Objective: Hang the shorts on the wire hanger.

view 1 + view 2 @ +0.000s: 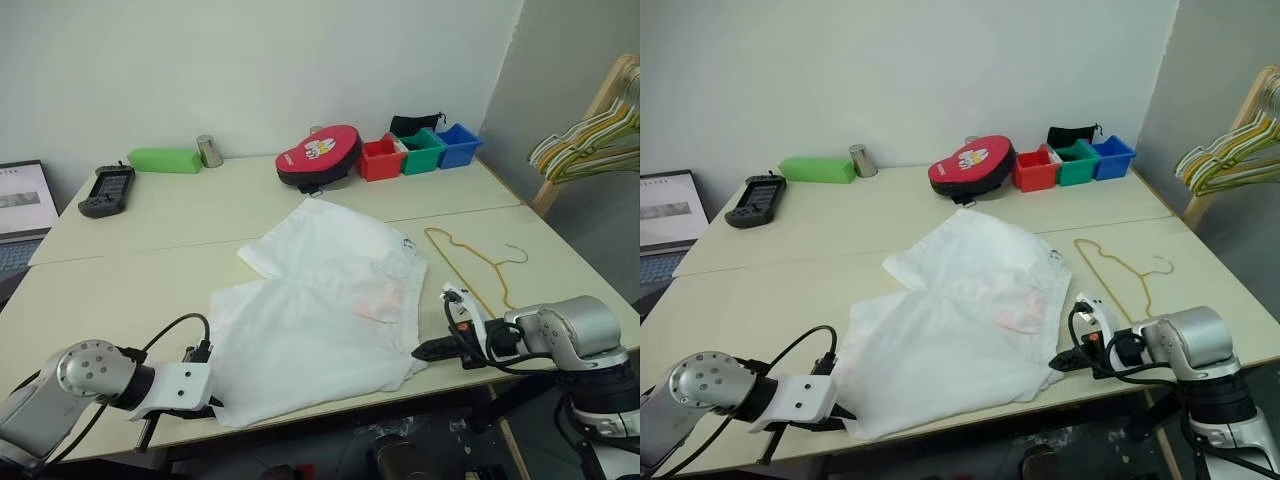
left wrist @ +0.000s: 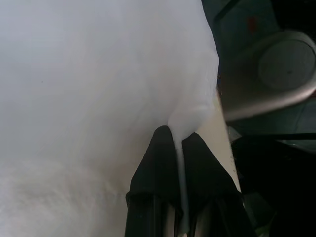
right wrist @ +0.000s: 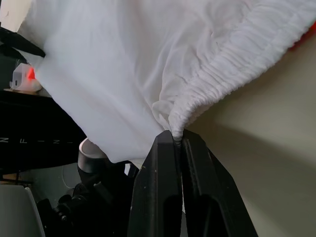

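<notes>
Shorts [image 1: 325, 320] lie spread at the surface's near edge. Left claw [image 1: 205, 405] pinches their near-left corner, right claw [image 1: 425, 350] the waistband. Hanger [image 1: 470, 265] lies beyond the right claw, toward the surface's right edge, long axis running near-to-far.

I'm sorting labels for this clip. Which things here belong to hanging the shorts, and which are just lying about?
Part of the job:
- shorts, pinched by both grippers
- wire hanger, flat on the table beside them
- left gripper
- right gripper

Lying about:
- red case
- red, green and blue bins
- green box
- metal cup
- black handheld device
- laptop
- bunch of hangers
</notes>
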You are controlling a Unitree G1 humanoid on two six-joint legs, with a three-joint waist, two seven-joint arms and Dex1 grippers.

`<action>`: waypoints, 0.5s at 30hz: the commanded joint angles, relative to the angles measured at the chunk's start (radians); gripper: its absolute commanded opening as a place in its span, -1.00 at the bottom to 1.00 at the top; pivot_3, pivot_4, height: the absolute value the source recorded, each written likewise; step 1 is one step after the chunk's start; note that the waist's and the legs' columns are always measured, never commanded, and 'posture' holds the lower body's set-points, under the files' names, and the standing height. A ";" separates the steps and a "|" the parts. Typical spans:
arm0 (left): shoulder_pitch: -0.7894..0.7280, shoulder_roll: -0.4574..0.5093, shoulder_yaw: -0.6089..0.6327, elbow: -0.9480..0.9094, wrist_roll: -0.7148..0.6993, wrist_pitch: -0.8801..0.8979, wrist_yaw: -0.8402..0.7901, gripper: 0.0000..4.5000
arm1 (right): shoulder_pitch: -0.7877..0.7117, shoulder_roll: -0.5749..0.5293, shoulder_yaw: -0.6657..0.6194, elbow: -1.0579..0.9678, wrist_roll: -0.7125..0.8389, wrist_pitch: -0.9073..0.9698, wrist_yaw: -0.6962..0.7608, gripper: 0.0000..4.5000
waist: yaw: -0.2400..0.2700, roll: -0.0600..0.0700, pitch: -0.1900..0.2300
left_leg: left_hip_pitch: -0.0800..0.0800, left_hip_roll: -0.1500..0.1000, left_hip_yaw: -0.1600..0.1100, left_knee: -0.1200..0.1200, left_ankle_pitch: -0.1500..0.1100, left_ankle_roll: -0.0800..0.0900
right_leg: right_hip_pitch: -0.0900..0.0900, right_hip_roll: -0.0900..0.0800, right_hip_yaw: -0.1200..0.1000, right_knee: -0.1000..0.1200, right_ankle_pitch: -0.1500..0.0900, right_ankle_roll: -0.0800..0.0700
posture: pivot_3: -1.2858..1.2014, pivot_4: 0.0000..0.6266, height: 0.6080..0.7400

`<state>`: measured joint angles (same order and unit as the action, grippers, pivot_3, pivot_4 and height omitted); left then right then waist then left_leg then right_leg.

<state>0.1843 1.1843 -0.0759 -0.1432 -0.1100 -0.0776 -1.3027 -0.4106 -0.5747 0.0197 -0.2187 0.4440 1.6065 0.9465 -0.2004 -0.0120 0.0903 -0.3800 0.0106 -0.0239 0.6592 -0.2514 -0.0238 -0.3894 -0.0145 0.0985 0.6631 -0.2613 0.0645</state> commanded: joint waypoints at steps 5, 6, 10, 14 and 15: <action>0.034 0.025 -0.005 0.037 0.035 0.013 -0.020 -1.00 | -0.027 0.033 -0.035 0.011 0.033 -0.031 -0.121 -0.98 | -0.001 0.001 0.000 | 0.000 0.000 0.000 0.000 0.000 0.000 | 0.000 0.000 0.000 0.000 0.000 0.000 | -0.07 -0.84 1.00; 0.034 0.025 -0.003 0.038 0.038 0.016 -0.016 -1.00 | -0.034 0.035 -0.035 0.021 0.037 -0.036 -0.129 -0.98 | -0.001 0.001 0.000 | 0.000 0.000 0.000 0.000 0.000 0.000 | 0.000 0.000 0.000 0.000 0.000 0.000 | -0.07 -0.84 1.00; 0.026 0.009 -0.005 0.032 0.048 0.023 0.012 -1.00 | -0.043 0.033 -0.021 0.027 0.069 -0.043 -0.143 -0.98 | -0.002 0.001 0.002 | 0.000 0.000 0.000 0.000 0.000 0.000 | 0.000 0.000 0.000 0.000 0.000 0.000 | -0.06 -0.82 1.00; 0.013 -0.016 -0.012 0.021 0.056 0.030 0.046 -0.78 | -0.029 -0.005 -0.014 0.000 0.117 -0.026 -0.134 -1.00 | 0.004 0.003 0.004 | 0.000 0.000 0.000 0.000 0.000 0.000 | 0.000 0.000 0.000 0.000 0.000 0.000 | -0.06 -0.80 1.00; 0.011 -0.018 -0.013 0.020 0.057 0.031 0.051 -0.72 | -0.028 -0.007 -0.017 0.000 0.124 -0.029 -0.140 -1.00 | 0.005 0.004 0.004 | 0.000 0.000 0.000 0.000 0.000 0.000 | 0.000 -0.001 0.000 0.000 0.000 0.000 | -0.06 -0.80 1.00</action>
<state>0.1858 1.1726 -0.0724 -0.1513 -0.1042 -0.0716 -1.2721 -0.4293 -0.5704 0.0209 -0.1927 0.5385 1.5804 0.8070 -0.1956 -0.0083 0.0944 -0.3797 0.0102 -0.0240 0.6587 -0.2514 -0.0238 -0.3893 -0.0152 0.0987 0.6626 -0.2615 0.0642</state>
